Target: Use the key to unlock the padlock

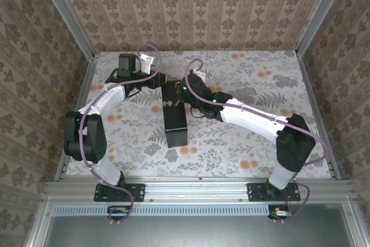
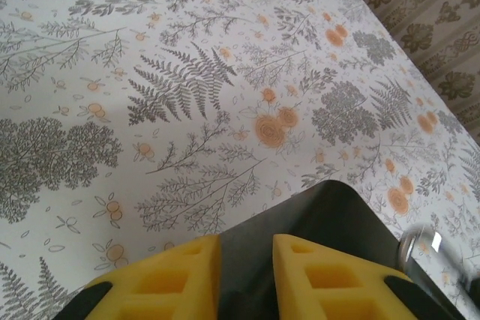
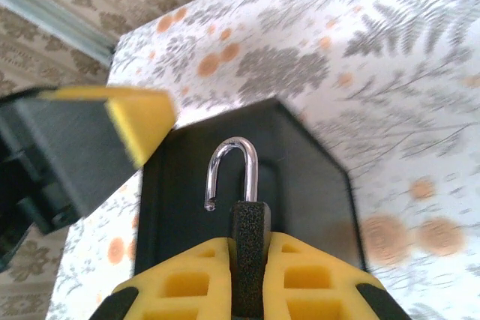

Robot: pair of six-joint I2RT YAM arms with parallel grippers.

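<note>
Your right hand [image 3: 250, 243] is clenched on the padlock [image 3: 248, 222], its yellow pads pressed against both sides of the body. The strip of body you can see between the pads looks dark and textured. The silver shackle [image 3: 252, 174] stands up out of it. One leg of the shackle runs into the body, while the other curves over and ends free just beside it.

The padlock is held over the black box [image 1: 175, 125], which lies near the middle of the flowered counter [image 1: 248, 79] with its long side running away from you. Both arms reach in over the box's far end, the left from the left side and the right from the right.

Your left hand [image 2: 246, 246] sits high at a corner of the box [image 2: 337, 215]. Its two yellow fingers [image 2: 176, 275] stand a narrow gap apart, and the box's dark surface shows in that gap. The hand is not gripping the box. From the right wrist, one left finger [image 3: 139, 114] shows blurred at the box's left edge, just beside the shackle.
</note>
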